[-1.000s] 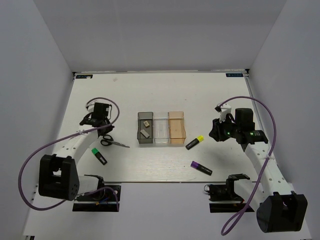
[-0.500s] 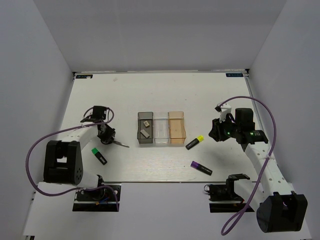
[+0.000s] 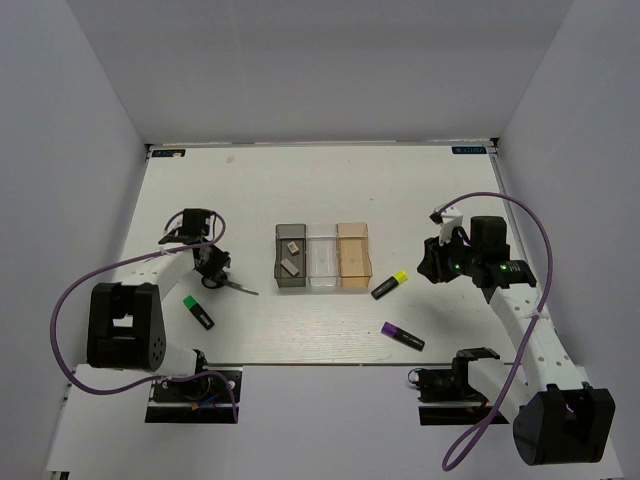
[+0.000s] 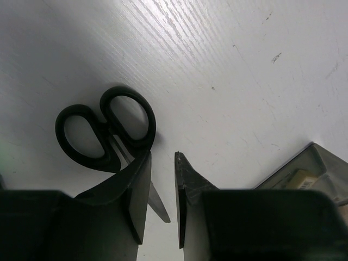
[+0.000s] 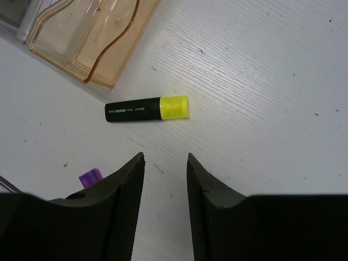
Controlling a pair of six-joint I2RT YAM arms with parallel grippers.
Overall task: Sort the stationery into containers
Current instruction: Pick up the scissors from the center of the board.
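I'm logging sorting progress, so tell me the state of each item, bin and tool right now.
Scissors, blades shut, flat on table, ungripped.
Left tool, open above scissors.
Right tool, open, empty.
Yellow marker, loose on table.
Purple marker, loose on table.
Green marker, loose on table.
Dark grey bin, holds two erasers.
Clear bin, empty.
Amber bin, empty.

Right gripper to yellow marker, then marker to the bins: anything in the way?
Nothing visible. The right gripper, jaws open, hangs above bare table with the yellow-ended marker just ahead. Only bare table lies between that marker and the amber bin; the purple-ended marker sits aside.
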